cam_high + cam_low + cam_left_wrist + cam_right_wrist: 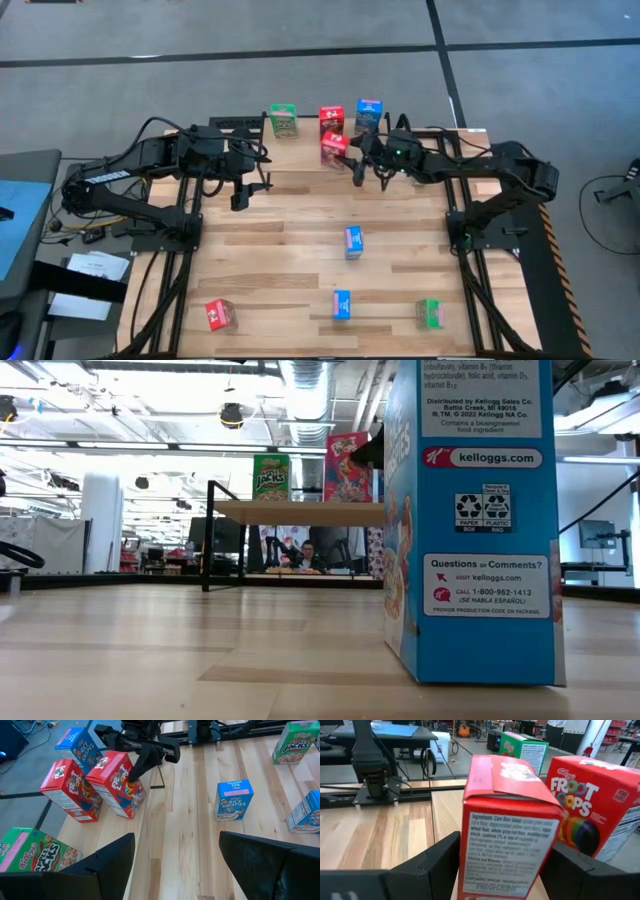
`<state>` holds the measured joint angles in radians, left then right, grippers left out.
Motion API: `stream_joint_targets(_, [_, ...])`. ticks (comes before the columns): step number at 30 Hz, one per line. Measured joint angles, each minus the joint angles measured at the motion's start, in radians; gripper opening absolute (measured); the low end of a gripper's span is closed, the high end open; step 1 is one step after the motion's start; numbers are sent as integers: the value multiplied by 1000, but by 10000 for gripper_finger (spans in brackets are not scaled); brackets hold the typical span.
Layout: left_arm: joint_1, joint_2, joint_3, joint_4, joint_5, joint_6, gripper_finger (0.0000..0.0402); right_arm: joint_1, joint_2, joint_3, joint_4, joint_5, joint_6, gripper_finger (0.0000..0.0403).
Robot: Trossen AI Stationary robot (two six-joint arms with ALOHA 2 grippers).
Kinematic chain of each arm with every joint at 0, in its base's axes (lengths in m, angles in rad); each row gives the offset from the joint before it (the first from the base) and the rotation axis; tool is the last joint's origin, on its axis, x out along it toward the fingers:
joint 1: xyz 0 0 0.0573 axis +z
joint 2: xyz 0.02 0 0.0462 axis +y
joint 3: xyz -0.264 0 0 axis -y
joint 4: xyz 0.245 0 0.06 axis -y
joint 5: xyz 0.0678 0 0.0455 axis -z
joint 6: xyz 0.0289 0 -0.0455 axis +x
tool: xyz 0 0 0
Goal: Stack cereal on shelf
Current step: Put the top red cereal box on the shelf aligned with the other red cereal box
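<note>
The shelf [325, 140] stands at the far edge of the table [290, 260], wooden top on thin black legs. On it sit a green box [284, 121], a red box [331, 119] and a blue box [368, 113]. A second red box [335, 149] sits tilted at the shelf's front edge, between the fingers of the right gripper [356, 158]; those fingers look spread beside its sides, not pinching, though contact is hard to rule out. Left gripper [240, 190] hovers over the table near the shelf, fingers wide apart, empty. Still on the table: two blue boxes [353, 242] [341, 305], one red [220, 315], one green [431, 314]. The boxes look light, stiff but crushable, with slick printed card; best pinched across the narrow sides, mid-height. The tilted one could tip.
</note>
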<state>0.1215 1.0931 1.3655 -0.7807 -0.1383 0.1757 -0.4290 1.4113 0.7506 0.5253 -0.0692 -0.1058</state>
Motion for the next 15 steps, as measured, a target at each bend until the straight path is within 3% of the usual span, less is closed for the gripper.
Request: stream_joint_targets(15, [0,0,0,1,0,0,279,35,-104,0,-169,49,35,266])
